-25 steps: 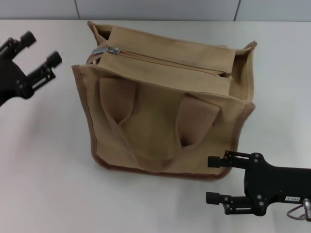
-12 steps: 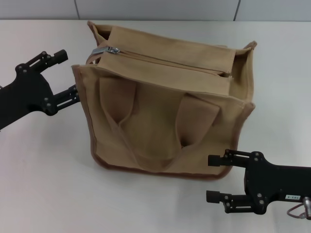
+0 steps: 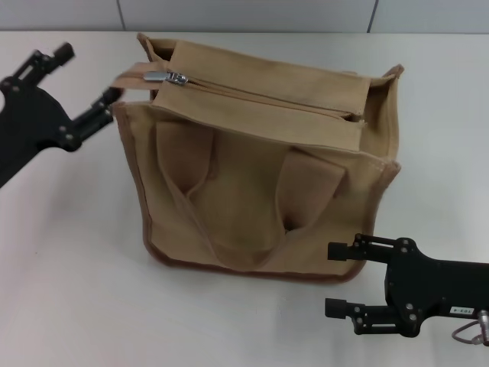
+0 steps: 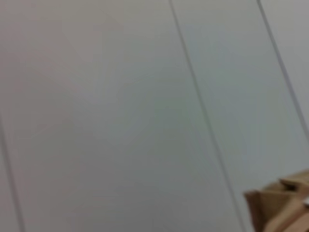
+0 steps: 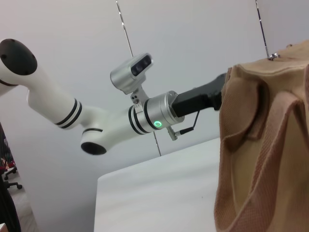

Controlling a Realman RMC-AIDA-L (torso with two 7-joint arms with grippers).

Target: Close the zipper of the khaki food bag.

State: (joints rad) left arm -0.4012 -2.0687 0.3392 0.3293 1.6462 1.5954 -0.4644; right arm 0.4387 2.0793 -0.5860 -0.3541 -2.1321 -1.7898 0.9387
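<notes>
The khaki food bag (image 3: pixel 260 199) stands upright mid-table, its front pocket and loop handle facing me. The zipper (image 3: pixel 267 97) runs across the top flap. Its silver slider and pull tab (image 3: pixel 172 77) sit at the bag's left end. My left gripper (image 3: pixel 86 75) is open just left of the bag's top left corner, its nearer finger close to a khaki strap (image 3: pixel 134 73) that sticks out there. My right gripper (image 3: pixel 331 279) is open and empty by the bag's front right bottom corner. The right wrist view shows the bag's front (image 5: pixel 260 145). The left wrist view shows only a bag corner (image 4: pixel 280 205).
The bag stands on a white table (image 3: pixel 69 267), with a grey panelled wall (image 3: pixel 244 14) behind it. The left arm's white links (image 5: pixel 96 125) reach toward the bag in the right wrist view.
My left gripper came in from the far left to the bag's left side, then moved to its top left corner. A strap now sticks out there. The right gripper has not moved.
</notes>
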